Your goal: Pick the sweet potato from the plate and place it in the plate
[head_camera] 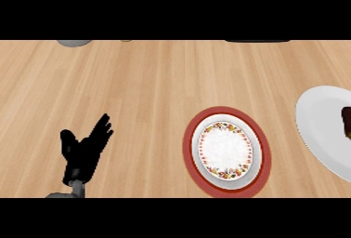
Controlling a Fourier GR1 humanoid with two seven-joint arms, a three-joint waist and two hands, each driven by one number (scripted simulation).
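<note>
**Inspector:** Where is the sweet potato (346, 123)?

**Assessor:** It is at the far right edge of the head view, lying on the white plate (319, 125). Only a dark reddish-brown sliver shows, and the edge cuts off the rest. Calling it the sweet potato is a judgement from colour and the task, not a certainty.

**Inspector:** And the destination?

**Assessor:** That is judged to be the red plate (223, 112), which has a flowered inner band. It lies on the counter (151, 83) to the left of the white plate, apart from it, with nothing on it. It is the only other plate in view, which is why it reads as the target.

**Inspector:** What is the state of the hands?

**Assessor:** The left hand (81, 155) shows at the lower left with its fingers spread apart and pointing up. It holds nothing and is well away from both plates, so it is at rest. The right hand does not appear in the view, so nothing can be said of its fingers.

**Inspector:** Why is the left hand idle?

**Assessor:** Both plates lie on the right side, so the pick is judged to fall to the right hand.

**Inspector:** What is the progress?

**Assessor:** The pick has not yet been made.
</note>
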